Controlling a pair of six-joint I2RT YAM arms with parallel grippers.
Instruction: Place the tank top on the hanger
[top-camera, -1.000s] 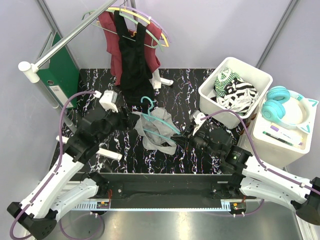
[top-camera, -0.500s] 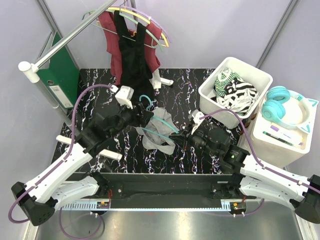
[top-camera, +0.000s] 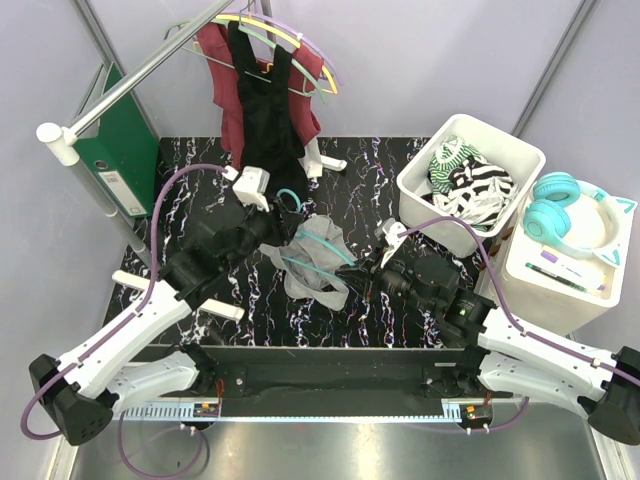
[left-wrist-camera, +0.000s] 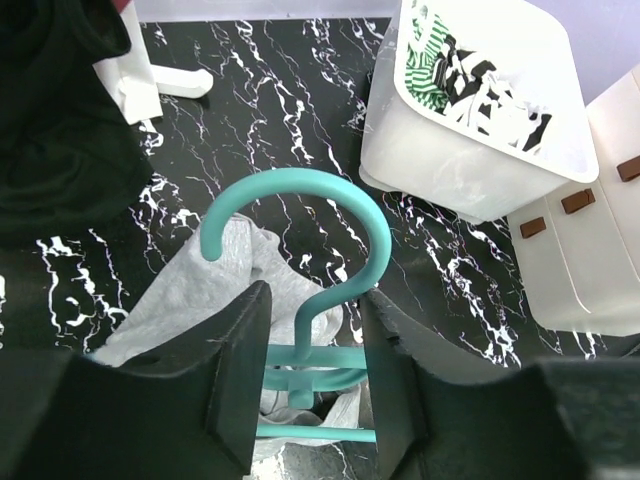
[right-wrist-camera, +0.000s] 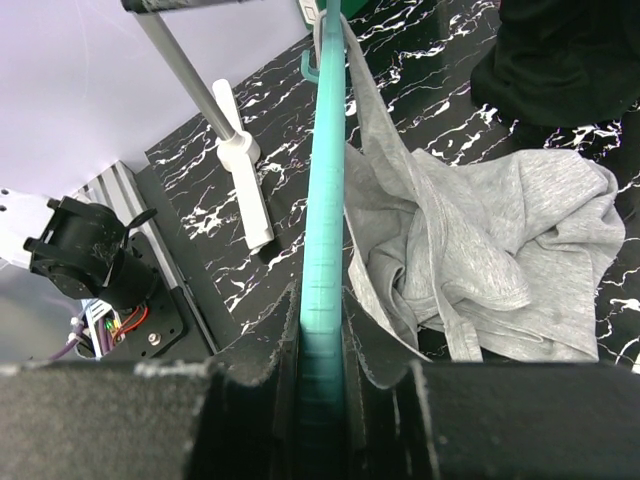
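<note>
Since a second ago the left gripper (left-wrist-camera: 315, 300) has swung in from the left of the top view to the hanger (left-wrist-camera: 300, 180) hook, its jaws narrowing.
At lower centre of the left wrist view its fingers (left-wrist-camera: 245, 370) stand either side of the teal hook stem, a gap on both sides, not clamped. The right gripper (right-wrist-camera: 322, 330), at the bottom of its own view, is pinched tight on one hanger arm. The tank top (top-camera: 315, 262) lies crumpled mid-frame on the black marbled table (top-camera: 380, 180), one strap looped over the hanger's other arm.
</note>
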